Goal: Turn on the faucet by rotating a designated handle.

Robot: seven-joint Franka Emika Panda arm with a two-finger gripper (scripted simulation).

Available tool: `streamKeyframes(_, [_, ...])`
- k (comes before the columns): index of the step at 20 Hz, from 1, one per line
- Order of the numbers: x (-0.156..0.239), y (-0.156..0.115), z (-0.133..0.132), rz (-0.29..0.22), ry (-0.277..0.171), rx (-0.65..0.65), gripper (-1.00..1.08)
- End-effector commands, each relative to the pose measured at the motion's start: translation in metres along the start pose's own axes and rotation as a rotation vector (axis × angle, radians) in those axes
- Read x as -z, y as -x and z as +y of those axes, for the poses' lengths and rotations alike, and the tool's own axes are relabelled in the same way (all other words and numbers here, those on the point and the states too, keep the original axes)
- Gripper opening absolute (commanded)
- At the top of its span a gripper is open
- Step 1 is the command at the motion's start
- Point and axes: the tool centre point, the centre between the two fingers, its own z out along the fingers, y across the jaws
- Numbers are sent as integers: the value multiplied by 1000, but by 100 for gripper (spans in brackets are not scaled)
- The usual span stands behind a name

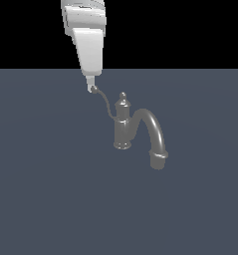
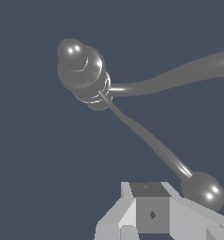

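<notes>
- Faucet (image 1: 123, 127) stands upright on the flat grey-blue floor (image 1: 41, 199), a little toward the exterior view's right of centre – short round body, wider foot ring at the base, dull grey metal throughout.
- Robot arm (image 1: 88, 35) – pale grey-white, comes down from the top edge of the exterior view, to the exterior view's left of the faucet, narrowing toward its tip.
- Spout (image 1: 153, 132) – thick arch leaving the body toward the exterior view's right, curving over and pointing down; collared end hangs just above the floor, contact not resolvable.
- Pointed cap (image 1: 123, 99) tops the body; in the wrist view it shows as a rounded dome with bright highlights.
- Handle (image 1: 106, 105) – thin curved lever rising from the upper body toward the exterior view's left; far slimmer than the spout. Wrist view shows it running as a long bar from the collar under the cap out to its end.
- Gripper (image 1: 92, 88) sits at the free end of the handle, low tip of the arm. Only a boxy grey part of it shows in the wrist view; how wide the jaws stand, or whether they hold anything, cannot be told.
- Knob (image 2: 204, 190) – small shiny ball ending the handle, just beside the gripper body in the wrist view; touching or not is unclear.
</notes>
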Motion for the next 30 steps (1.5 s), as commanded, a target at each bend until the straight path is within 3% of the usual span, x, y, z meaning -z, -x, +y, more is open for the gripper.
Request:
streamKeyframes(1, [-1, -14, 11, 1, 6, -13, -100])
streamKeyframes(15, [-1, -57, 60, 0, 13, -11, -100])
streamKeyframes(17, [1, -48, 52, 2, 5, 4, -100])
streamKeyframes(30, [-1, -123, 57, 1, 11, -6, -100])
